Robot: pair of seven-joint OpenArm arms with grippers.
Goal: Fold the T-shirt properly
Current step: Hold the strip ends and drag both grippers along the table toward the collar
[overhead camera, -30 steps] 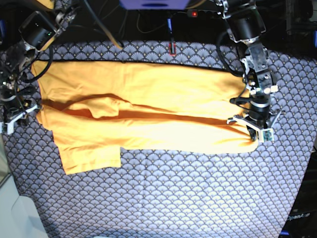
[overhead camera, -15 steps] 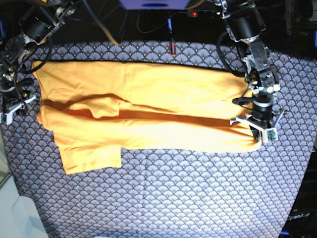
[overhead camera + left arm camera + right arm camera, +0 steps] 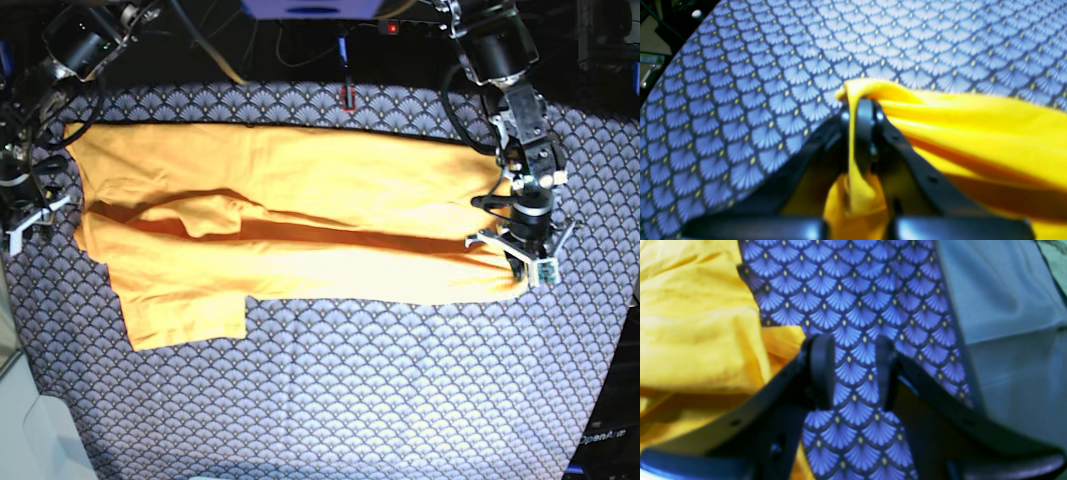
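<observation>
Tablecloth (image 3: 330, 390) under T-shirt (image 3: 300, 230), corner in left gripper (image 3: 862, 133)

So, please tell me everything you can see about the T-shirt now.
The T-shirt is plain yellow-orange, soft wrinkled cloth with no print. It lies folded lengthwise across the patterned tablecloth, one sleeve sticking out at its far-right corner. The left gripper is shut on its edge; the right gripper stands open beside it, holding nothing.
</observation>
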